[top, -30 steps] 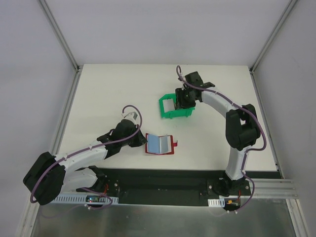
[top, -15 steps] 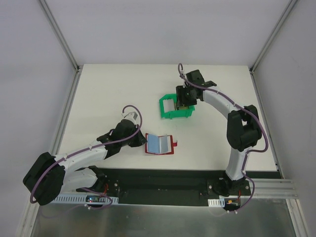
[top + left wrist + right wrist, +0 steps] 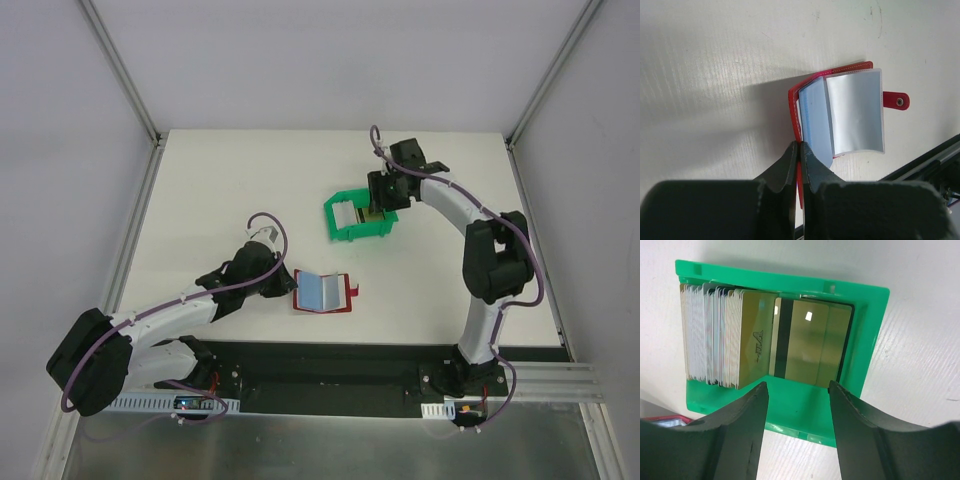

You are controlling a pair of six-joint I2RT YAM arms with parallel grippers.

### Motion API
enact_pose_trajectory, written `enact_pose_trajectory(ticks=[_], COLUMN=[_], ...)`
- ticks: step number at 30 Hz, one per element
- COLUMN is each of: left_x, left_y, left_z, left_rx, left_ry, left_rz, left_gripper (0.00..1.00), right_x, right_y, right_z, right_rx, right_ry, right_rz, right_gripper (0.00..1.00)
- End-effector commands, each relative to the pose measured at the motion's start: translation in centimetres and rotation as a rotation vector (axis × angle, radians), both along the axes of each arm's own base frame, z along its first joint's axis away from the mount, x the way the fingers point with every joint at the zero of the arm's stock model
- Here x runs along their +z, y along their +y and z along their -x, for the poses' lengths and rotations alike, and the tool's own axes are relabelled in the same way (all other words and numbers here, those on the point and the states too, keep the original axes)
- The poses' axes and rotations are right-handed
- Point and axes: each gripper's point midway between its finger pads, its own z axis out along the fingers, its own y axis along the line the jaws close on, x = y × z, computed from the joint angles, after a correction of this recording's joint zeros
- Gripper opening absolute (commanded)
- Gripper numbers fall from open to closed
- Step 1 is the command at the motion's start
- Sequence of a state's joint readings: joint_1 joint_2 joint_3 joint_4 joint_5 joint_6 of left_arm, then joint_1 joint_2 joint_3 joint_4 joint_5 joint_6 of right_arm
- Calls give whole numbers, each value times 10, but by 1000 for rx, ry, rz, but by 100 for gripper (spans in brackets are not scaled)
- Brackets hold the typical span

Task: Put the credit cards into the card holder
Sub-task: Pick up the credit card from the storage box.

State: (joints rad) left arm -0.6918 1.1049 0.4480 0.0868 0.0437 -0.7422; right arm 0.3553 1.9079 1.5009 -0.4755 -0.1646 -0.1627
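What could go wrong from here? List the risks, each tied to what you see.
1. The right end effector hangs open over the green bin, where the upright credit cards are packed tight. It may pinch several at once.
2. The gold card lies nearly flat in the bin, leaving little edge to grip.
3. The left end effector is shut on only one edge of the card holder, so pushing a card in could pivot it.
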Motion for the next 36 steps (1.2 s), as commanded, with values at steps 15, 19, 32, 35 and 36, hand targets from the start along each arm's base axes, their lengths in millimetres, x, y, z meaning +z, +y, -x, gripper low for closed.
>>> enact_pose_trajectory(ticks=[15,19,32,35,36], left_x=[7,10,7,6,6], left_y=[5,4,9,10,10], left_z=[-13,-15,-18,-19,-18], left_rx=[23,21,29,29,26], left_ry=[-37,-42,-31,-25,-24], left_rz=[-16,-10,-11,-12,-11], left_gripper=[0,0,0,0,0], right_x=[24,10,-12,-9,-7], right_y=[60,72,95,97,98], right_z=[-17,-16,-14,-11,-10], right_rx=[54,48,51,57,60], right_ry=[6,37,98,96,92], right_rz=[-199,-210,-270,-291,-299], right_gripper=[81,84,86,83,83])
